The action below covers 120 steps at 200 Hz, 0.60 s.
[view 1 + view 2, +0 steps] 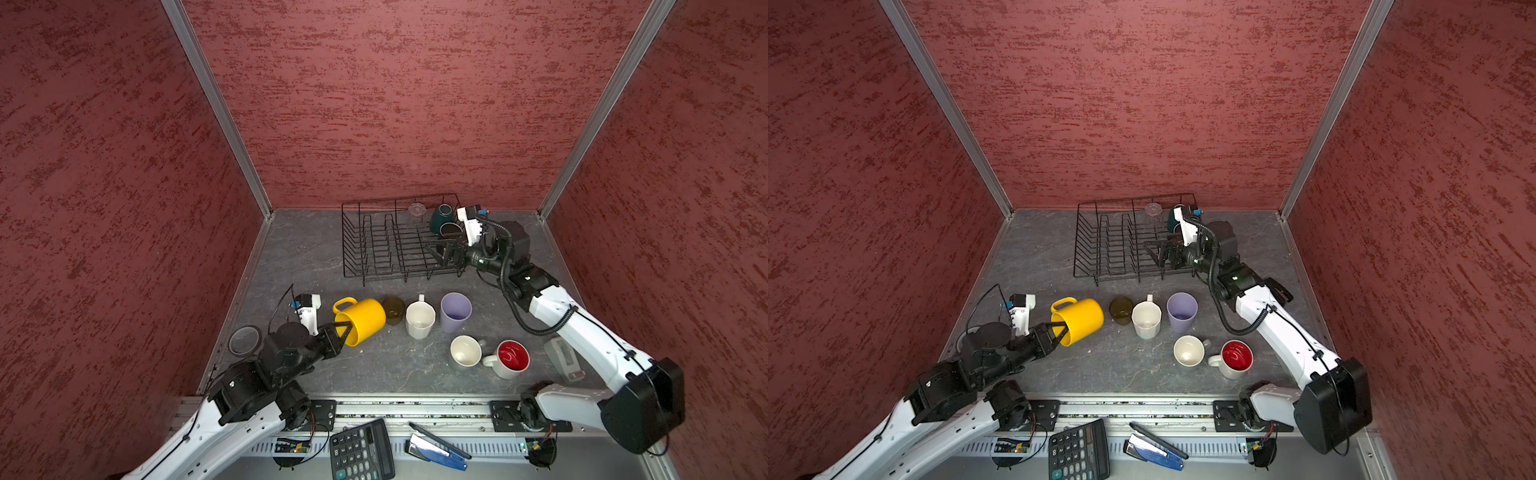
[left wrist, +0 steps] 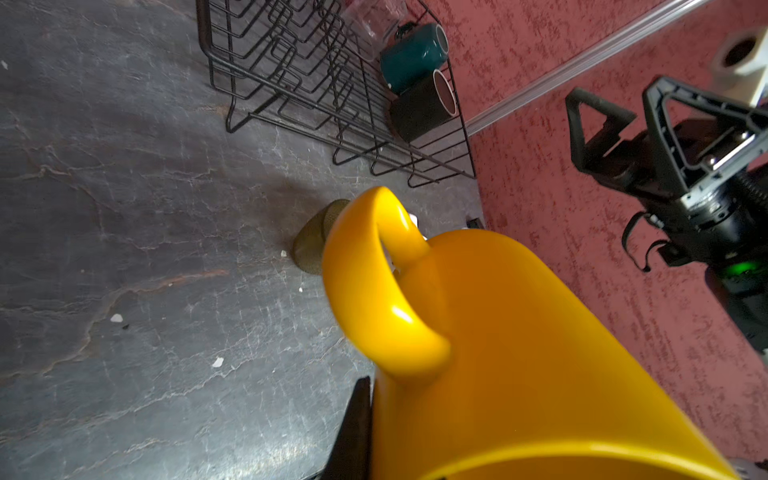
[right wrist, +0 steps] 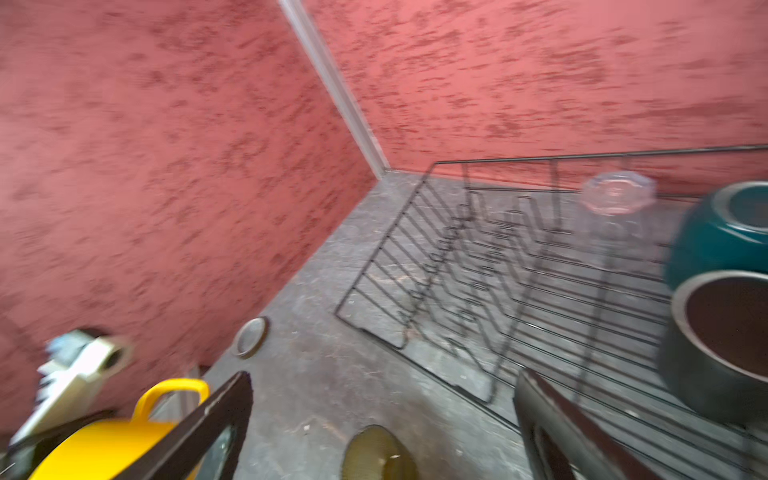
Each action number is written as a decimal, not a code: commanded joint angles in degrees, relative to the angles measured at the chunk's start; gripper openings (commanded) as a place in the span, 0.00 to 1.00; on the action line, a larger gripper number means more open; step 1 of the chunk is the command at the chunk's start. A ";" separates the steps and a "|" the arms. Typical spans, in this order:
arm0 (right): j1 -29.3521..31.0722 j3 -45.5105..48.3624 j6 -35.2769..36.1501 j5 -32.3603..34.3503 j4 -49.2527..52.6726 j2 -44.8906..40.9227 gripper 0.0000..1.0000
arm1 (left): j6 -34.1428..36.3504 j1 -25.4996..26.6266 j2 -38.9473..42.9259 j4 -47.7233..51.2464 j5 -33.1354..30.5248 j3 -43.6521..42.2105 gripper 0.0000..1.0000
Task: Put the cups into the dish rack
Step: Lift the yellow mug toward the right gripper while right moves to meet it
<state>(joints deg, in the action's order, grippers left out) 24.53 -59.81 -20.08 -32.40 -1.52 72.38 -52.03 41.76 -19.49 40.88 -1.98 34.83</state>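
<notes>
My left gripper [image 1: 343,330] is shut on the rim of the yellow mug [image 1: 365,320], which hangs tilted above the table at front left; one finger [image 2: 357,424] presses its outer wall. The black wire dish rack [image 1: 353,241] stands at the back. In its right end sit a clear glass [image 1: 417,212], a teal mug [image 1: 441,216] and a black mug [image 1: 451,230]. My right gripper [image 1: 436,254] hovers open and empty over the rack's front right. On the table stand an olive glass [image 1: 393,309], a white mug [image 1: 419,320], a lavender tumbler [image 1: 455,311], a pale mug [image 1: 466,351] and a red-lined mug [image 1: 511,358].
A tape roll [image 1: 244,340] lies by the left wall and a grey device [image 1: 564,359] by the right wall. A calculator [image 1: 360,451] and a stapler [image 1: 436,446] lie in front of the table's rail. Red walls close in three sides.
</notes>
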 commanded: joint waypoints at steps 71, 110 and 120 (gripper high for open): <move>-0.08 5.38 -8.05 -22.71 -21.90 1.68 0.99 | -3.45 -23.69 -15.30 -37.19 41.55 -1.81 0.00; 0.40 6.97 -9.89 -22.97 -27.80 3.09 0.99 | -10.13 -26.48 -21.59 -51.96 50.43 -4.62 0.00; 0.62 7.37 -10.79 -23.17 -29.90 3.82 0.99 | -10.60 -26.54 -22.68 -53.40 51.39 -4.59 0.00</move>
<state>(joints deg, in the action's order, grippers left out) 24.64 -53.49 -28.58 -53.49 -24.14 75.00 -58.76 15.90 -40.84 2.83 40.93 30.37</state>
